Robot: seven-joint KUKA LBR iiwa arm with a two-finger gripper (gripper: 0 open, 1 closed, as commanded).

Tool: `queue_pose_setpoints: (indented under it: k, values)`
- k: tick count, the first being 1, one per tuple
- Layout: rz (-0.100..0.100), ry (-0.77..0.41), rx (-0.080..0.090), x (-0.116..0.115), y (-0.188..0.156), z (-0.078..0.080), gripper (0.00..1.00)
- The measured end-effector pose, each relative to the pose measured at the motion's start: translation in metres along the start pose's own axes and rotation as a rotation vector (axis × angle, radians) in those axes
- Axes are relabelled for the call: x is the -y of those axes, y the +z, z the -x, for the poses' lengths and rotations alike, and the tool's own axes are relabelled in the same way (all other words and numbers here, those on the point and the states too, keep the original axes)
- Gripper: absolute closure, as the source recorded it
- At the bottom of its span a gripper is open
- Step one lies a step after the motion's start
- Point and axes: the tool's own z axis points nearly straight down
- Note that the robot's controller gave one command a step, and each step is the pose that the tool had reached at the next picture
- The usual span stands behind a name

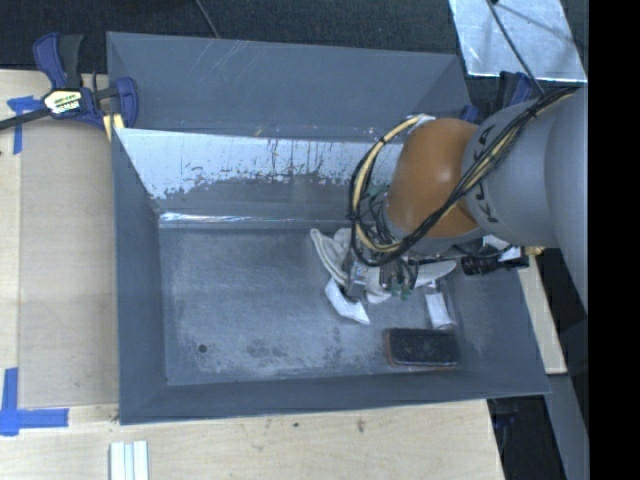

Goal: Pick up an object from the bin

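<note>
My gripper (388, 278) is low in the bin's right half, mostly hidden under the arm's orange cover and cables. Right at its left side lies a white crumpled thing (338, 268) with thin curved strips, touching or very close to the gripper. A flat black rectangular block (423, 348) rests on the bin floor just in front of the gripper, near the front right corner. A small white oblong piece (438, 310) lies between the gripper and the black block.
The arm enters from the right over the bin's right wall. The bin's sloped walls rise close to the gripper at the back and right. The bare floor stretches to the left of the white thing.
</note>
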Motion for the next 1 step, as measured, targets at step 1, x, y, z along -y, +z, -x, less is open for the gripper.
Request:
queue_pose_setpoints:
  k: [1]
  values:
    - [0.000,0.000,0.000,0.0000,0.0000,0.0000,1.00]
